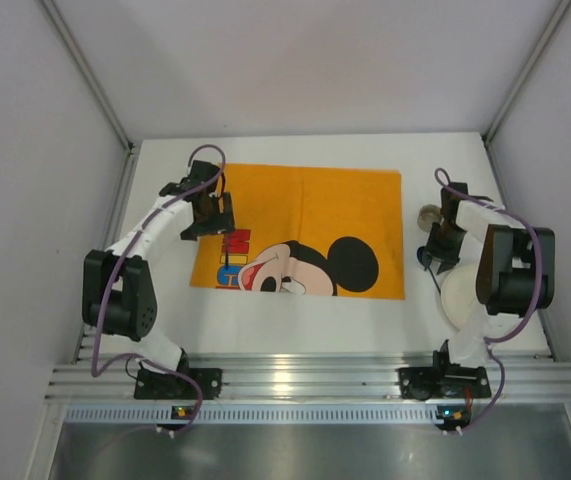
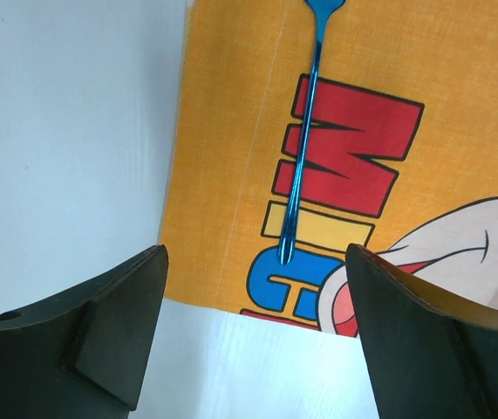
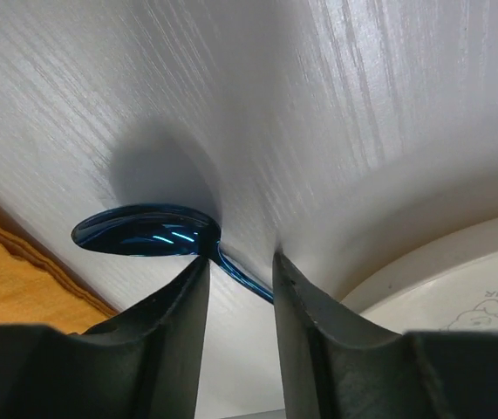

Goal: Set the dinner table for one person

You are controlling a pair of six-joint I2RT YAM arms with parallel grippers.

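Note:
The white dinner table (image 1: 295, 335) carries an orange Mickey Mouse mat (image 1: 305, 200). A blue fork (image 2: 301, 148) lies lengthwise on the mat's left part, over the coloured letters. My left gripper (image 1: 210, 215) hovers above the mat's left edge, open and empty (image 2: 257, 253), with the fork's handle end just ahead of it. My right gripper (image 1: 435, 250) is down at the table right of the mat. Its jaws (image 3: 240, 257) stand narrow, still closing around the neck of a blue spoon (image 3: 144, 231), whose bowl points toward the mat.
A white plate (image 1: 462, 300) lies at the right, partly under my right arm, and its rim shows just right of the fingers (image 3: 458, 279). A small round cup (image 1: 430, 214) stands beyond the right gripper. White walls close in the table.

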